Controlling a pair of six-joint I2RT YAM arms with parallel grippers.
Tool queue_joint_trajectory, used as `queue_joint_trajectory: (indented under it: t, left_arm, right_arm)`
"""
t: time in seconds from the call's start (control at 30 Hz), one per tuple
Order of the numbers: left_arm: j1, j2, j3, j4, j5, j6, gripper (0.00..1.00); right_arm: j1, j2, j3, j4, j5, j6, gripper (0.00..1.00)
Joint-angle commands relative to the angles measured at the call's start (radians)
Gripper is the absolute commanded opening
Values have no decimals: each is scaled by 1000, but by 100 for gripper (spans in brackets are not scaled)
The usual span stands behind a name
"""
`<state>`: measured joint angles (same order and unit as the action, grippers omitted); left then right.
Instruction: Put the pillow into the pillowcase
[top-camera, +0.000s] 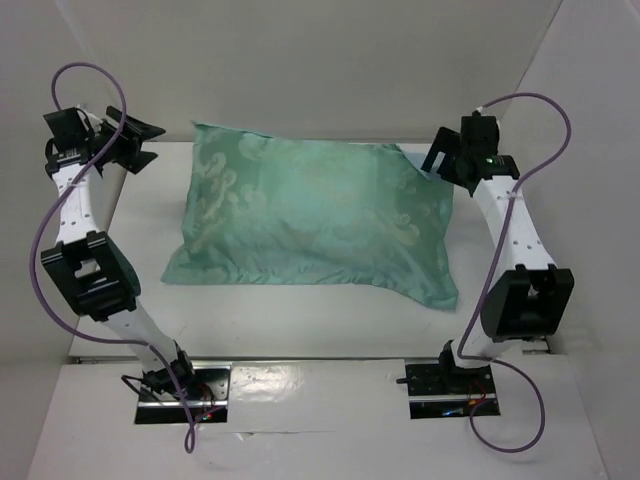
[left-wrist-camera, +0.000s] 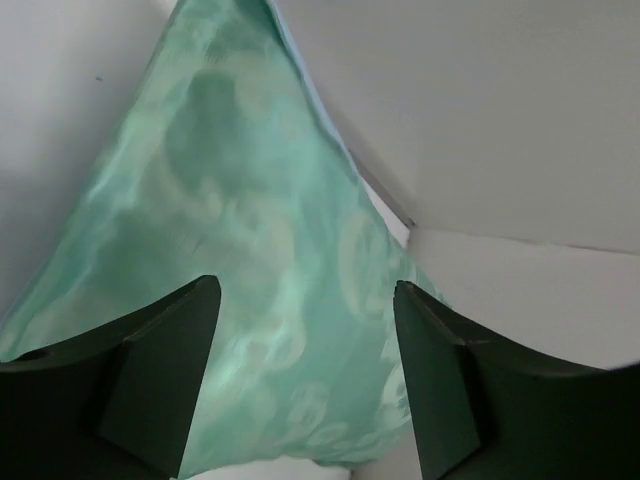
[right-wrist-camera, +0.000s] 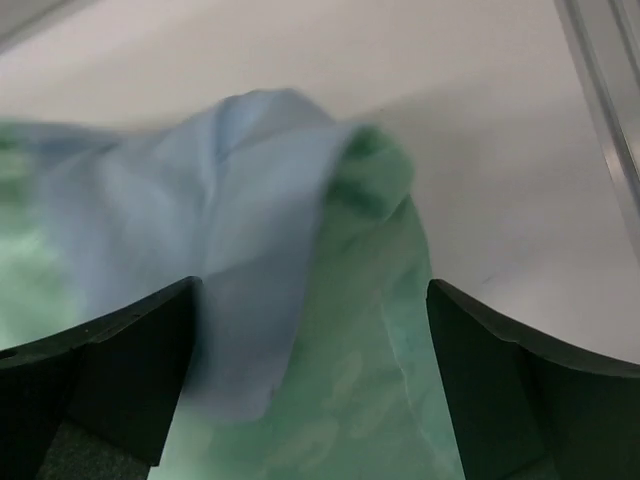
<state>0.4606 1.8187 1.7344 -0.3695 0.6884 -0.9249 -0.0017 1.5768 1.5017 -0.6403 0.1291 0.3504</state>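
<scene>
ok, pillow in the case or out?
In, it seems: the pillowcase lies plump and filled on the table, with no white pillow showing outside it. The pillow itself is hidden.

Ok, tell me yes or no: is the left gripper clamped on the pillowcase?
No: in the top view the left gripper stands open and apart from the pillowcase, with a plain gap between them.

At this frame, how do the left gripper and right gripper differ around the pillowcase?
The left gripper stands clear of the pillowcase, bare table between them; the right gripper sits at its far right corner, contact unclear. The left gripper's camera sees its sea-green swirl face; the right gripper's sees a light blue flap folded over the green. Both are open, holding nothing.
</scene>
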Motion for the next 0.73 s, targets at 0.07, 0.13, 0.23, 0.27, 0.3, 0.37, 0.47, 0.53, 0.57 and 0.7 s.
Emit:
queue_joint_trajectory:
  t: [0.07,0.13,0.23,0.27,0.3,0.37,0.47,0.53,0.57,0.7]
  left_arm:
    - [7,-180,100,-65,-134,155,84]
    - [7,-218,100,-97,-145,170,85]
    - [7,-260,82,-132,-168,201,85]
    - [7,-295,64,-132,-147,201,85]
    - [-2,-315,12,-132,-123,201,85]
    - [-11,-360,-51,-103,-89,213,85]
    - [-54,-449,-177,-92,-69,242,84]
    - [-89,-513,-260,-80,-53,253,84]
    - [-103,-535,-281,-80,-64,270,84]
    - [-145,-590,-325,-80,-99,293,84]
  right_arm:
    - [11,-184,95,35,-5,-5,99]
    - [11,-199,95,-1,22,-5,99]
    - [11,-233,86,-48,129,-22,99]
    - [11,-233,86,-70,165,-22,99]
    - [2,-233,86,-120,199,-22,99]
    - [2,-233,86,-165,280,-11,99]
    - [2,-242,55,-234,326,9,99]
    - [2,-268,8,-257,336,18,99]
    - [2,-279,-9,-257,336,18,99]
    - [2,-356,-92,-257,325,27,99]
